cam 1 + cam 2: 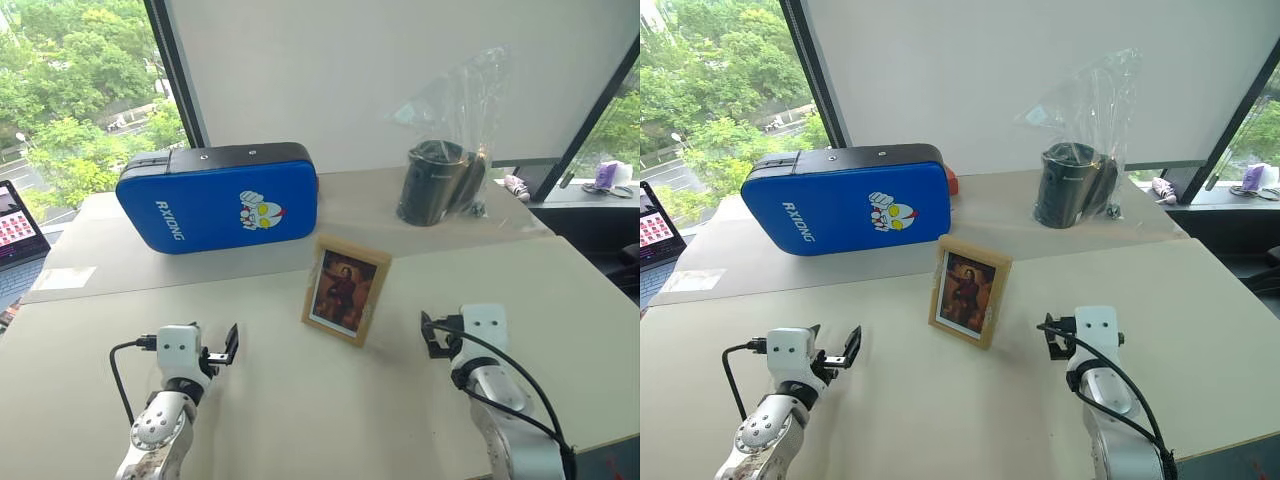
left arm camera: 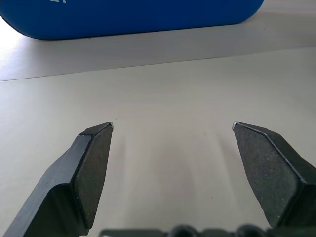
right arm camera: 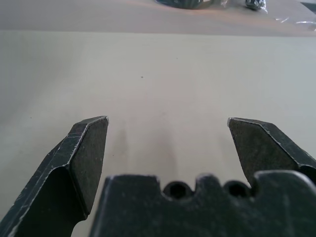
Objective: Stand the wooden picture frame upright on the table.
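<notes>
In the head views the wooden picture frame (image 1: 346, 289) already stands upright on the table (image 1: 300, 410), between both grippers and apart from them, so the task looks done, and the left wrist view shows the left gripper (image 2: 173, 129) with jaws wide and empty, while the right wrist view shows the right gripper (image 3: 168, 122) wide and empty too.

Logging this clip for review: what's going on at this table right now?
Nothing is being handled. The wooden picture frame stands upright on the table, photo side facing the robot, between the two arms. The left gripper and right gripper are both open and empty, held low over the table on either side of it. A blue case and a bagged black cylinder sit behind.
</notes>
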Motion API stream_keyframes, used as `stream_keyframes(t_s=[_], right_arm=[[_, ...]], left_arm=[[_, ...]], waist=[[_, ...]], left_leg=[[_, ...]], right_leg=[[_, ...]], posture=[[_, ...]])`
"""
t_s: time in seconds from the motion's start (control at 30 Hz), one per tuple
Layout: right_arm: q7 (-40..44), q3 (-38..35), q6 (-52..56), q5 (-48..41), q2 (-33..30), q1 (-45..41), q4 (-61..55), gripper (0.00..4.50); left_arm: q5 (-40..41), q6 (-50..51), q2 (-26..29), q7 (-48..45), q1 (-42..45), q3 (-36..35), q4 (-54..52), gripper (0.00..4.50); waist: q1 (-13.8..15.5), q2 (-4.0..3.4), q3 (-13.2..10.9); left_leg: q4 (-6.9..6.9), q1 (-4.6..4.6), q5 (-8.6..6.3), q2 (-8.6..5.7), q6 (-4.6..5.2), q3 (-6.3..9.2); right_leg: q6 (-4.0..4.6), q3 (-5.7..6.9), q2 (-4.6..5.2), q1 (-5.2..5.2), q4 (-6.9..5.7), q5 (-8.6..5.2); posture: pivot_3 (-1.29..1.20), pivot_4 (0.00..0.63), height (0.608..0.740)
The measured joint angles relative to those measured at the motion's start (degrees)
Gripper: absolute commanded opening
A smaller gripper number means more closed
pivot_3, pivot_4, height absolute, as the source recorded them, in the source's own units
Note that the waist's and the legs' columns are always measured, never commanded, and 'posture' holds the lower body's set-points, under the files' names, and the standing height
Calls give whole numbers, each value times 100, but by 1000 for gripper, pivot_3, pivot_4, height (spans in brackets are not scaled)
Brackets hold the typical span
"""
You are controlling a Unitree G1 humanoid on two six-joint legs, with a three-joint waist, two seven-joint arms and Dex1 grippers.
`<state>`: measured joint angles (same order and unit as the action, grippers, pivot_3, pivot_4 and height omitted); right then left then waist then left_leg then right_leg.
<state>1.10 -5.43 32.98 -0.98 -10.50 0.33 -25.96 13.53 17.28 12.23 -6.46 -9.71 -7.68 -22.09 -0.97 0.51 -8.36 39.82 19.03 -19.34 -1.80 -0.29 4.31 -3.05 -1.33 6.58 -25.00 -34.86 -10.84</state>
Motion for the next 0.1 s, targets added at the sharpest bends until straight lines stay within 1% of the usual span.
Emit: stream_keyframes(t_s=[0.1], right_arm=[[20, 19, -85, 27, -23, 2, 64, 4486]], left_arm=[[-3, 27, -3, -24, -2, -1, -1, 4180]], waist=[[3, 0, 0]], left_leg=[[-1, 3, -1, 0, 1, 0]], right_leg=[[0, 0, 0, -1, 4, 0]], posture=[[0, 150, 740]])
